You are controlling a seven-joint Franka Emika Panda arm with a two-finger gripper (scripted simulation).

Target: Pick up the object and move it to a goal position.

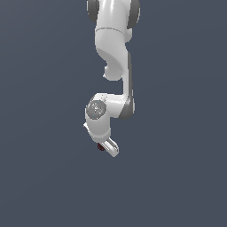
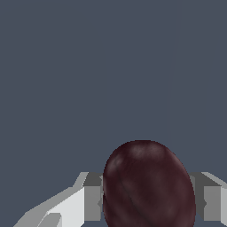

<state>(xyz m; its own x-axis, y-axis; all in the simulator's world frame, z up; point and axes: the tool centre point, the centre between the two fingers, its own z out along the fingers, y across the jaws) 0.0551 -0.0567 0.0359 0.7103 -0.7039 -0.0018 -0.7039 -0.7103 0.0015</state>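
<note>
The object [image 2: 148, 186] is a small dark maroon egg-shaped lump with faint ridges. In the wrist view it sits between my two grey fingers [image 2: 92, 201], and both pads press against its sides. My gripper [image 2: 148, 208] is shut on it. In the exterior view the white arm reaches down from the top, and the gripper [image 1: 106, 147] hangs at its lower end. Only a small maroon patch of the object [image 1: 101, 147] shows at the gripper's tip, on the exterior view's left side. The rest of it is hidden by the hand.
A plain dark blue-grey surface [image 1: 177, 177] fills both views around the arm. No other objects, containers or edges show. No goal marker is visible.
</note>
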